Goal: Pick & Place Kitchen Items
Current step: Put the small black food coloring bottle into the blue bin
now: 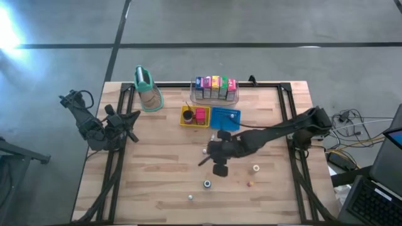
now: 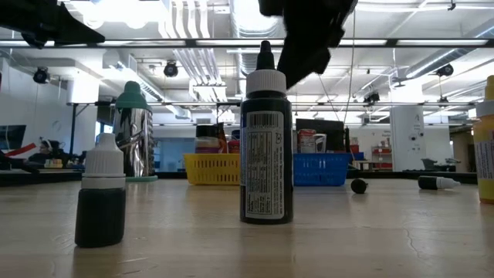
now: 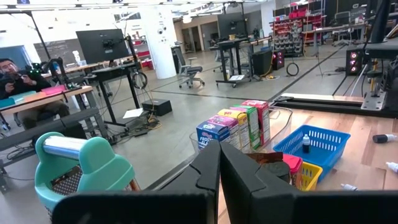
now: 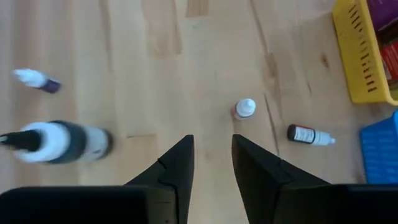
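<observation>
Your right gripper (image 4: 211, 158), fingers apart and empty above the wooden bench (image 4: 186, 62), could topple the small upright white-capped dropper bottle (image 4: 244, 109) if it descends off-centre, while the left gripper (image 3: 219, 163) waits closed.

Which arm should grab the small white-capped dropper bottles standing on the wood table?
Right. The right gripper hangs open, empty, over mid-table near the small white-capped dropper bottle. The left gripper is shut, parked just inside the table's left edge by the teal-topped container.
</observation>
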